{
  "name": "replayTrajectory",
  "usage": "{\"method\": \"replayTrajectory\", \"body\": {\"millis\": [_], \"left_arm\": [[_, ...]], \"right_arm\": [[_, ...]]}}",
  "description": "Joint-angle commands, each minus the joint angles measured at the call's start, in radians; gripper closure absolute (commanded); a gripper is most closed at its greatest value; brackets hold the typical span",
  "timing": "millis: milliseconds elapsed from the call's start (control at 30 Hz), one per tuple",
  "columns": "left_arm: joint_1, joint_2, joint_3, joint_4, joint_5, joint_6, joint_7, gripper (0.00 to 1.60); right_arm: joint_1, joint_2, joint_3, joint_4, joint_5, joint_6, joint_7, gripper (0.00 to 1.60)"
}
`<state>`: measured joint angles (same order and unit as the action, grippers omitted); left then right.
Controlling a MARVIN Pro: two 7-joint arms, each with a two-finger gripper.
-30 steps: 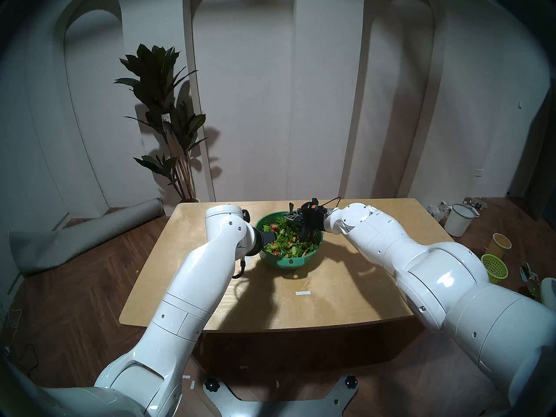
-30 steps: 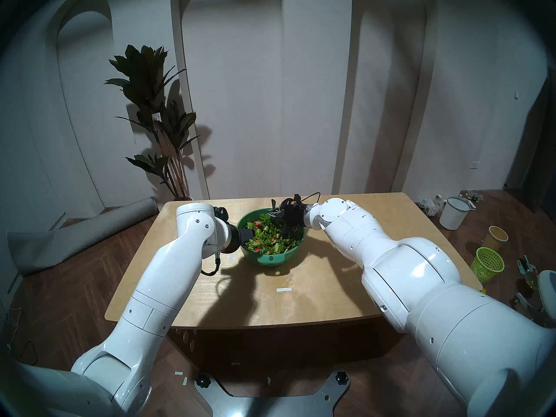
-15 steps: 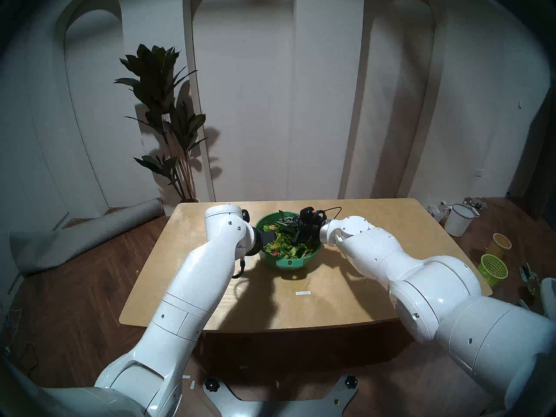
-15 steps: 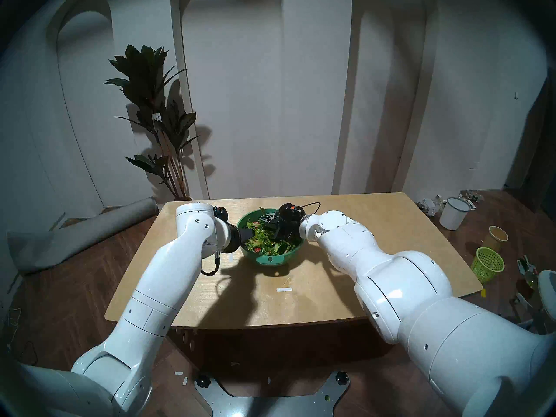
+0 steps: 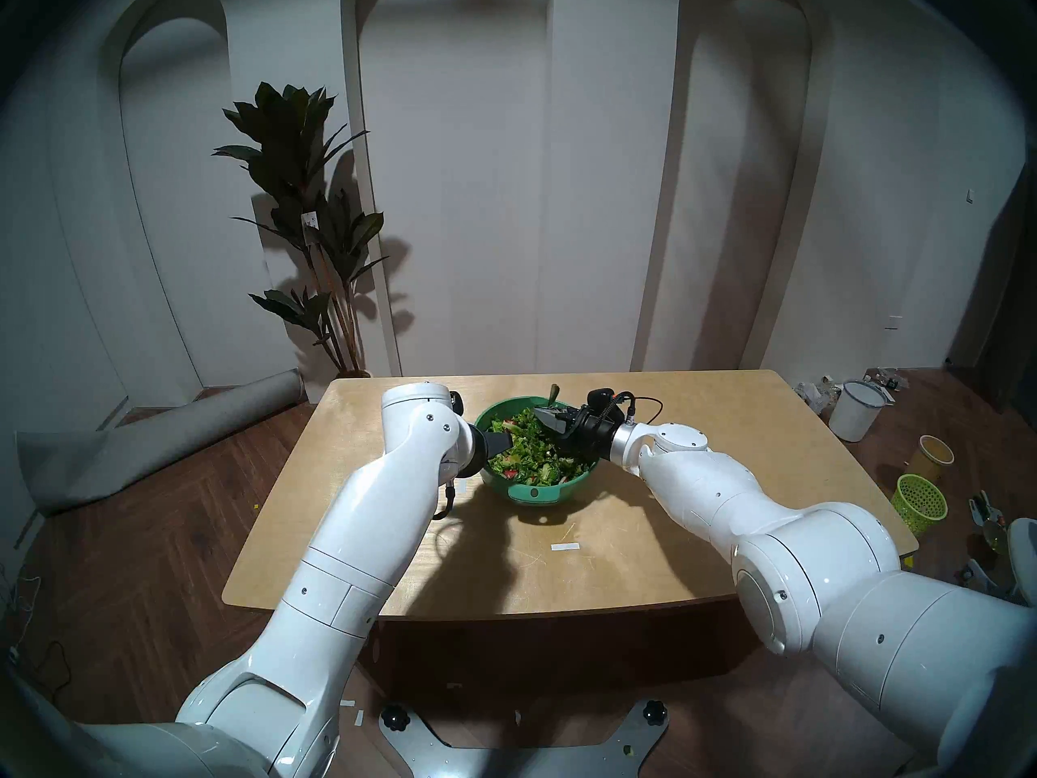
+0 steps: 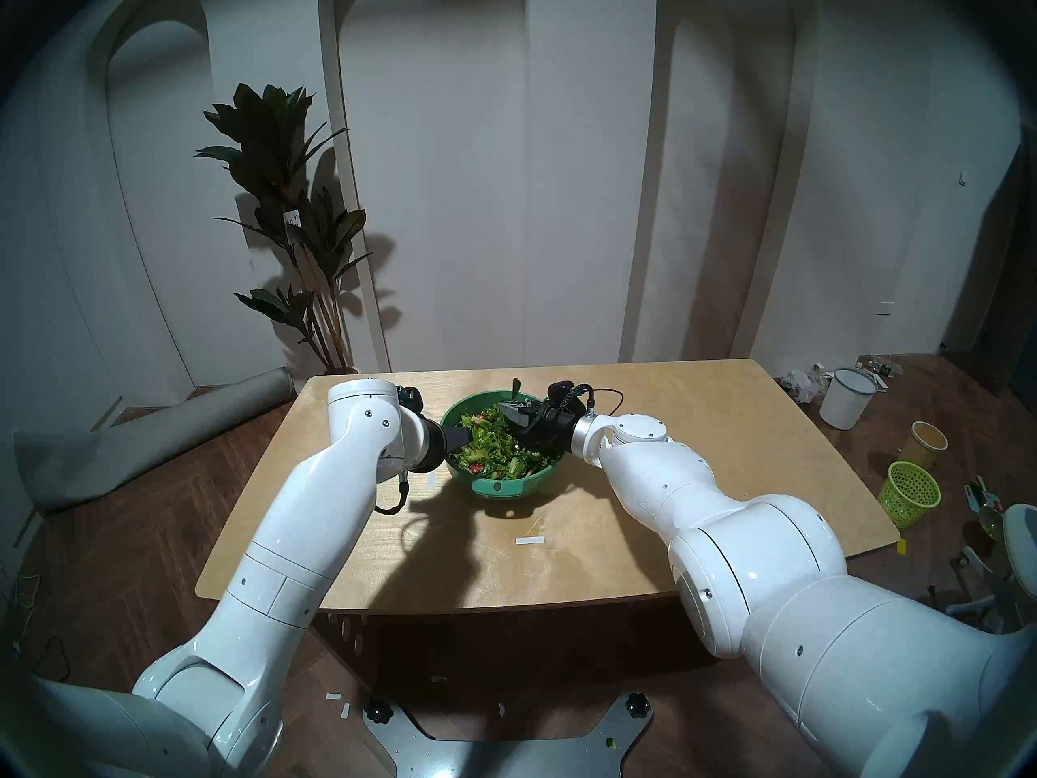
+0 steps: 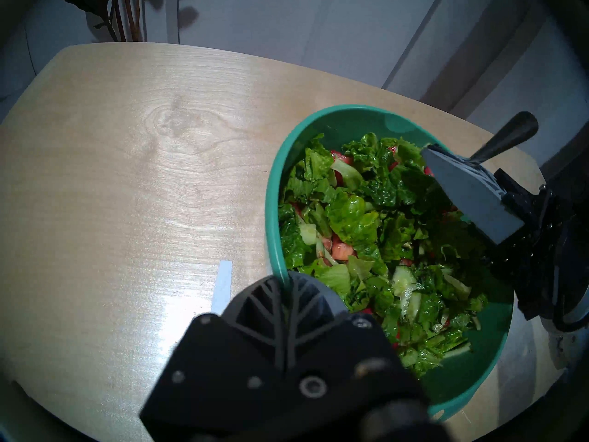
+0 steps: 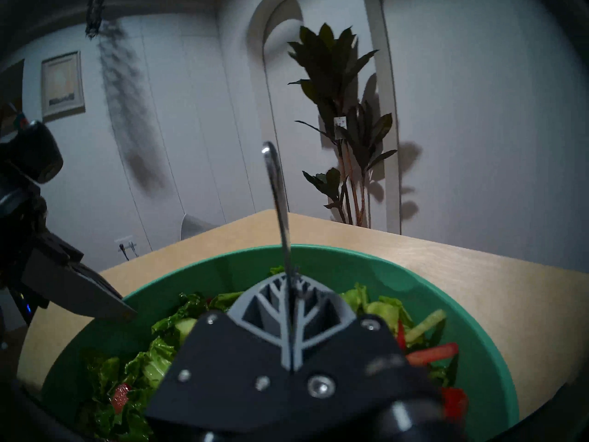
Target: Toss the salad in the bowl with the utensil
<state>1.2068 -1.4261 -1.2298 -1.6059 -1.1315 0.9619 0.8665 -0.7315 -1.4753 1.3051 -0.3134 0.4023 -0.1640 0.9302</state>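
While the head views look down on the wooden table, the teal bowl sits near its middle with the salad heaped inside. Left gripper rests at the bowl's left rim; right gripper reaches level over the right rim, and the end of the spoon pokes up past its fingers. On the floor to the right stands a lime mesh basket, well apart from the work.

From the left wrist view, the left gripper has its fingers pressed together on the bowl's rim, one finger outside the wall and one inside. Lettuce, red pieces and pale chunks fill the bowl. A strip of pale tape lies on the table just beside the rim.

Seen from the right wrist view, the right gripper is clamped on the spoon, whose thin handle rises upright between the fingers; its scooping end is hidden below.

Risks, as I judge them: the handle is slim and smooth, so a hard push through the leaves could twist it in the grip. A steep lift near the rim might flick salad onto the table. The gripper body hangs low over the leaves and could drag through them or knock the bowl wall, straining the left hold.
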Motion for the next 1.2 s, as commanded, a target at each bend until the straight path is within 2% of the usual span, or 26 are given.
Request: {"method": "replayTrajectory", "body": {"millis": [0, 267, 633, 767, 867, 1167], "left_arm": [[-0.024, -0.002, 0.001, -0.023, 0.007, -0.002, 0.036, 1.6], [-0.023, -0.004, 0.0, -0.023, 0.012, -0.002, 0.038, 1.6], [-0.021, -0.01, -0.005, -0.024, 0.027, -0.002, 0.037, 1.6], [-0.02, -0.013, -0.007, -0.025, 0.036, -0.002, 0.038, 1.6], [-0.019, -0.014, -0.007, -0.025, 0.042, -0.002, 0.036, 1.6], [-0.018, -0.009, -0.002, -0.021, 0.047, -0.002, 0.019, 1.6]], "right_arm": [[-0.02, -0.008, 0.075, -0.028, 0.085, 0.066, 0.021, 1.6], [-0.062, -0.068, 0.138, -0.055, 0.163, 0.146, 0.041, 1.6], [-0.113, -0.129, 0.155, -0.105, 0.196, 0.202, 0.027, 1.6], [-0.133, -0.119, 0.161, -0.148, 0.2, 0.206, -0.003, 1.6], [-0.136, -0.107, 0.145, -0.201, 0.183, 0.183, -0.005, 1.6], [-0.085, -0.048, 0.11, -0.326, 0.133, 0.121, 0.001, 1.6]]}}
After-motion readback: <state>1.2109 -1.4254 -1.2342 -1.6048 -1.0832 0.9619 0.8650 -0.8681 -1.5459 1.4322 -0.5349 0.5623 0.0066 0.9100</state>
